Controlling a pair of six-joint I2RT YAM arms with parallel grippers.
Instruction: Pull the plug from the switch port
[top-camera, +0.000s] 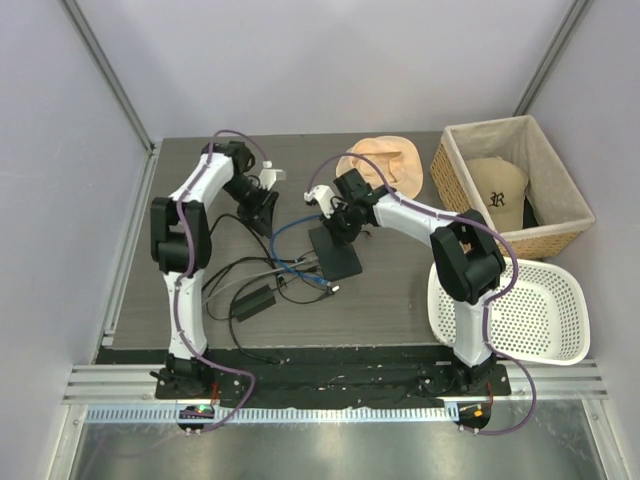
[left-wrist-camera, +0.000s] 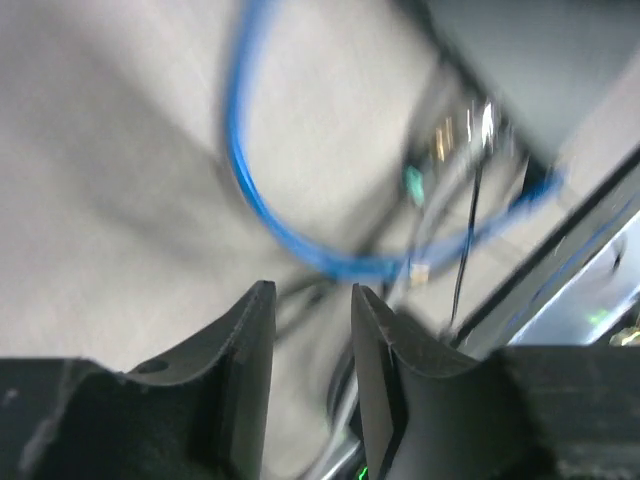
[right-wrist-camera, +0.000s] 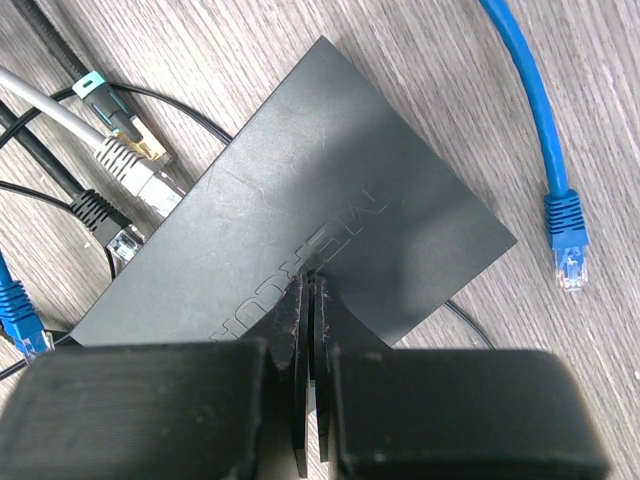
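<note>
Plug (right-wrist-camera: 22, 318) on the bright-blue network cable lies far left of the right fingers (right-wrist-camera: 298, 335), close to the switch (right-wrist-camera: 320, 190) at its port edge. The picture's border cuts it, so whether it is seated cannot be told. A second blue plug (right-wrist-camera: 568, 245) lies loose on the tabletop (right-wrist-camera: 430, 60) to their right. The right fingers are pressed together, tips over the switch's top, seemingly pinning it. The left fingers (left-wrist-camera: 250, 350) stand apart with nothing between them, a blurred loop of blue cable (left-wrist-camera: 250, 200) ahead. Judged from this, the pull goes best if the right fingers bear down so the switch cannot slide. The left fingers should close on the plug's body rather than the cable, squeeze its latch, and draw straight out, clear of the gray plug (right-wrist-camera: 150, 185) and black plug (right-wrist-camera: 118, 240) beside it.
</note>
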